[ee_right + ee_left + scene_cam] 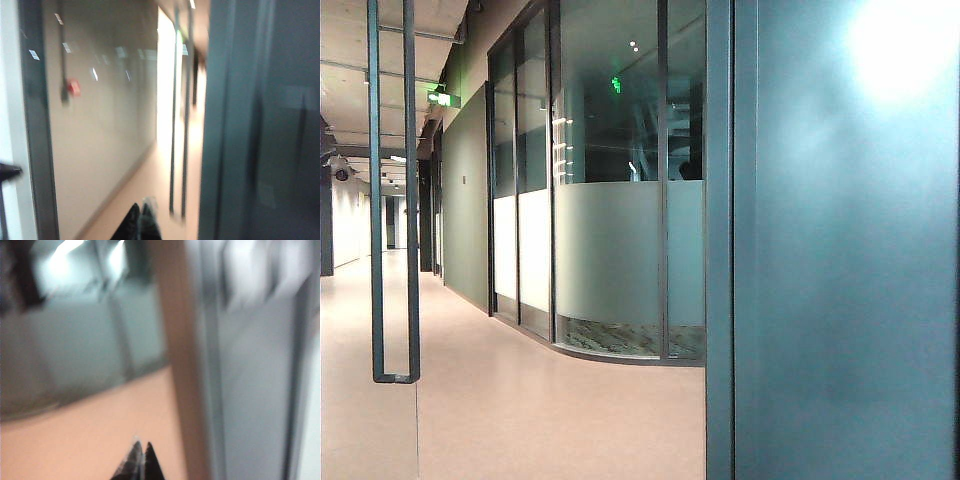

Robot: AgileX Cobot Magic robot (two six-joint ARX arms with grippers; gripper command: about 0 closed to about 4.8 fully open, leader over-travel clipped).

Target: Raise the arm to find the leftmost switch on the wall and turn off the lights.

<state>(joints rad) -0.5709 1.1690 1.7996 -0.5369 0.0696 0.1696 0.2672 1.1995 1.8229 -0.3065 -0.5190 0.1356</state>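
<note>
Left hand (140, 460) and right hand (139, 220) both show closed black fingertips, holding nothing, in blurred wrist views. The wall (850, 280) fills the exterior view from 12 to 6 o'clock; no switch is visible.

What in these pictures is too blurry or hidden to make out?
- Light switch: none shows on the wall in the exterior view; glare whitens its top corner.
- Left gripper: cut off by the picture edge in the left wrist view, which is blurred.
- Right gripper: likewise cut off and blurred in the right wrist view.
</note>
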